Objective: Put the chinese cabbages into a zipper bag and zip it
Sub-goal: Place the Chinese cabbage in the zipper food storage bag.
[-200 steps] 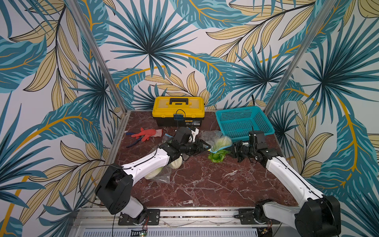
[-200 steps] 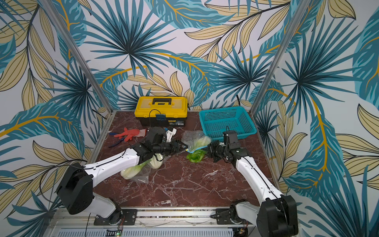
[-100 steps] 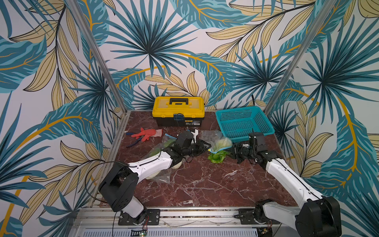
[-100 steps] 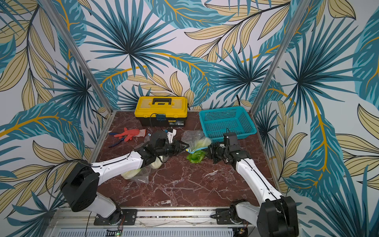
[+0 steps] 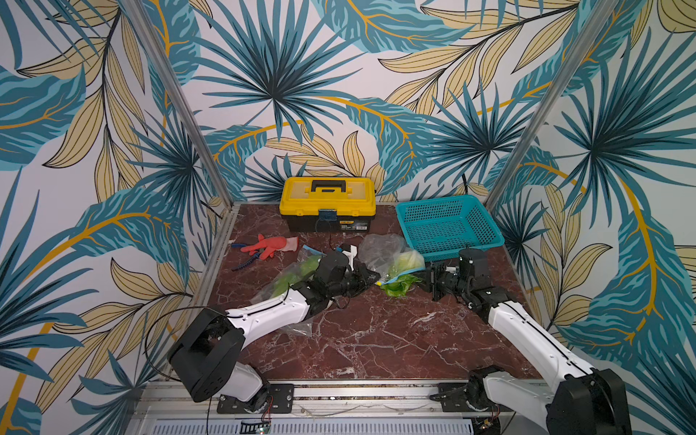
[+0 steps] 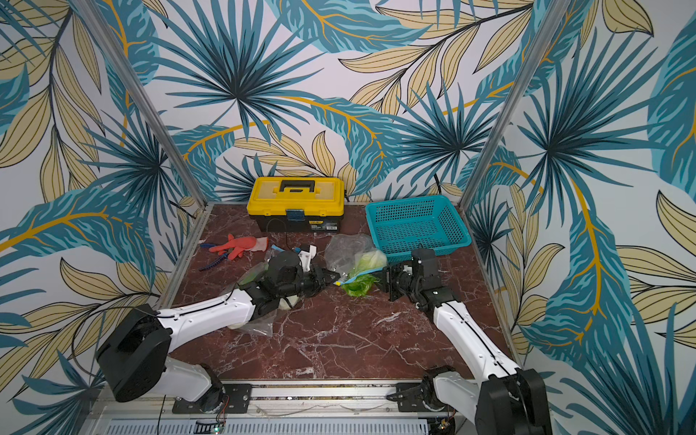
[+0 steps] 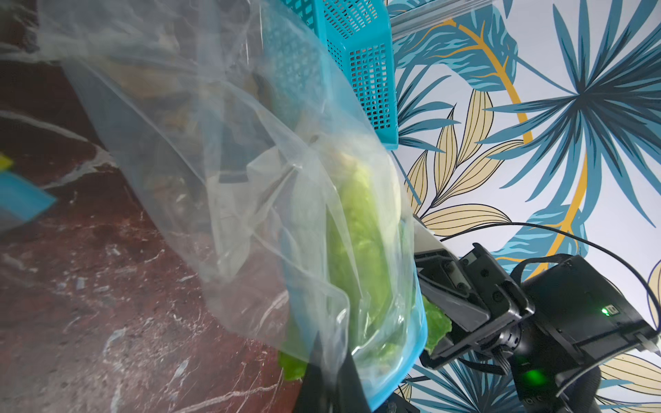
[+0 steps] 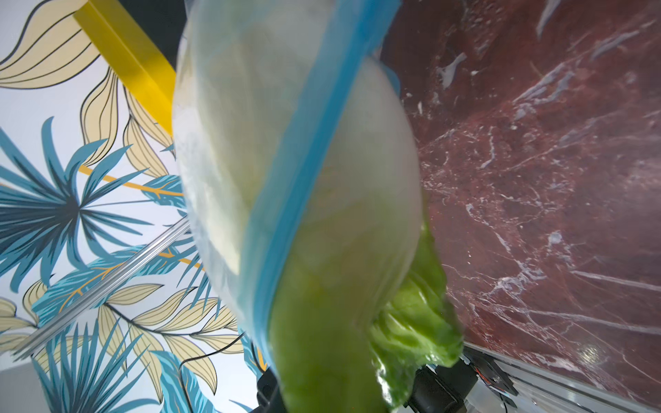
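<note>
Left arm (image 5: 271,314) low and outstretched, left hand (image 5: 373,280) pinching zipper bag (image 5: 378,250) rim, right hand (image 5: 428,280) gripping opposite rim

A pale cabbage (image 5: 409,260) lies half inside the clear zipper bag (image 5: 376,248), green leaves (image 5: 397,289) sticking out past its blue zip (image 8: 297,171)
</note>
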Motion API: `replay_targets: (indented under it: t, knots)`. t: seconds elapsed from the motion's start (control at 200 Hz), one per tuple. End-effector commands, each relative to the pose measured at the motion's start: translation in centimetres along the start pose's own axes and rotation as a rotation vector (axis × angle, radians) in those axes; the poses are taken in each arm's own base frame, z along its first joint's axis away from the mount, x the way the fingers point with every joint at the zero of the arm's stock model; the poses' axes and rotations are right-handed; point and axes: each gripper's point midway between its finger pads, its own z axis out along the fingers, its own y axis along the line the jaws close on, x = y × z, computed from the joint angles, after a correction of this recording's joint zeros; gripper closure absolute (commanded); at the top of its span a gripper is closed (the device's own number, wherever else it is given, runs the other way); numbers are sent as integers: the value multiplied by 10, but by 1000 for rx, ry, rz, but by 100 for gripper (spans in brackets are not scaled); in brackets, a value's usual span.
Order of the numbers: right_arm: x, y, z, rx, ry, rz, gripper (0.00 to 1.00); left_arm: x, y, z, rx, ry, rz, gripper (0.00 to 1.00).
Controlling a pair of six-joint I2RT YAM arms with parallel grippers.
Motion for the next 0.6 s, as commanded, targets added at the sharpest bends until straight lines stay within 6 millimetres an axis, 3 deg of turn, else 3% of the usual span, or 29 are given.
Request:
replay_targets:
  t: [0.0,0.145,0.26,0.456,0.596]
  knots:
    - [-18,54,-10,-242,-120,5,100,7,-10,-8,33,18,5,100]
    - [-13,79,-10,-357,-126,29,100,15,-23,8,60,89,41,100]
    - [-14,87,-12,-389,-180,31,100,26,-40,20,99,157,71,100]
    - [-27,85,-14,-386,-340,31,100,23,-97,4,227,161,140,100]
    - [-36,104,-27,-470,-419,59,100,25,-106,-2,252,173,144,100]
